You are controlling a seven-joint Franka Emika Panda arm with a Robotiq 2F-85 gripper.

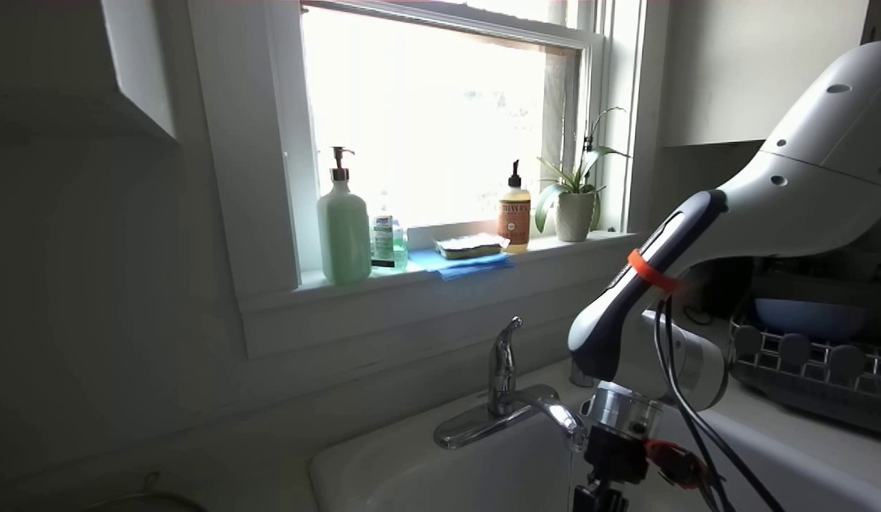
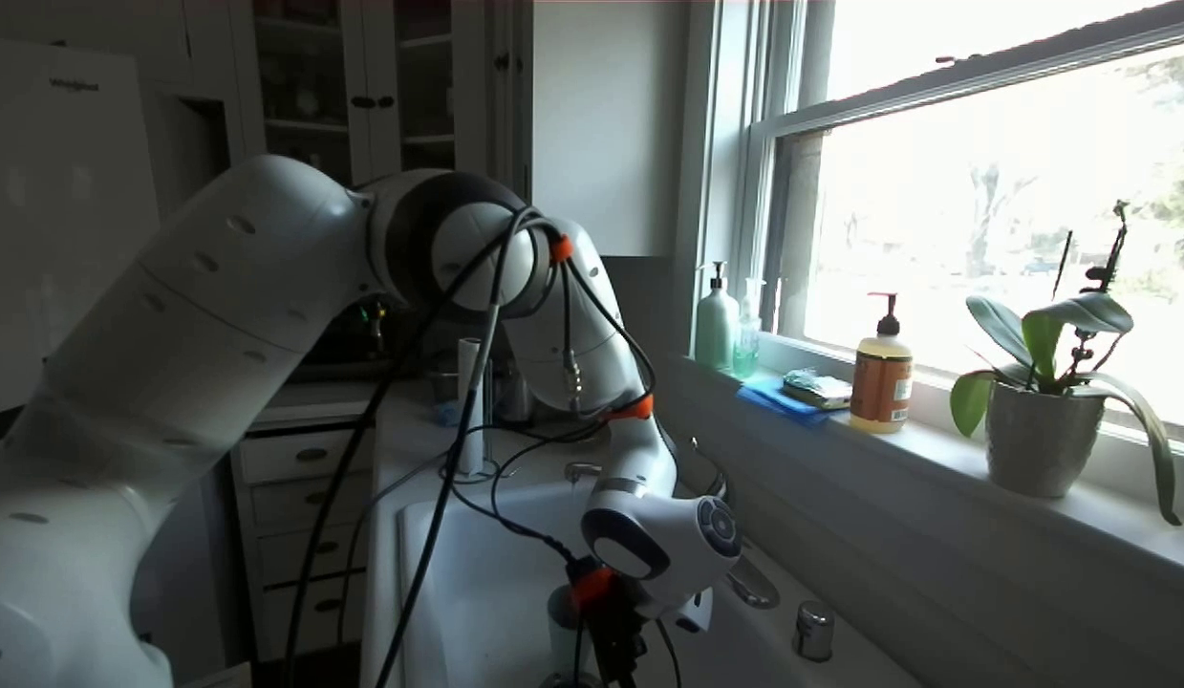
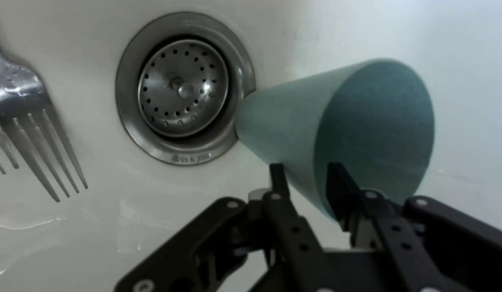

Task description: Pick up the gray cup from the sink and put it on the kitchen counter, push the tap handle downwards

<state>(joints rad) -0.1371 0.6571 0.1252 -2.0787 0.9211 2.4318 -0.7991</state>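
The gray cup (image 3: 287, 117) stands in the sink (image 3: 194, 231) beside the drain in the wrist view; it also shows partly in an exterior view (image 2: 560, 612). My gripper (image 3: 307, 167) is open around the cup's near wall: one finger is outside it, the other overlaps the cup's mouth. Contact cannot be told. The gripper's fingers are mostly cut off or hidden in both exterior views. The tap handle (image 1: 505, 352) points up on the chrome faucet, with a thin stream of water falling from its spout (image 1: 564, 418). The kitchen counter (image 2: 400, 459) borders the sink.
Forks (image 3: 28, 105) and a metal drain strainer (image 3: 182, 87) lie in the basin. A dish rack (image 1: 817, 363) stands on the counter. A chrome knob (image 2: 814, 631) sits near the faucet. Bottles, a sponge and a potted plant (image 2: 1045, 430) line the sill. A paper towel holder (image 2: 472, 411) stands behind the basin.
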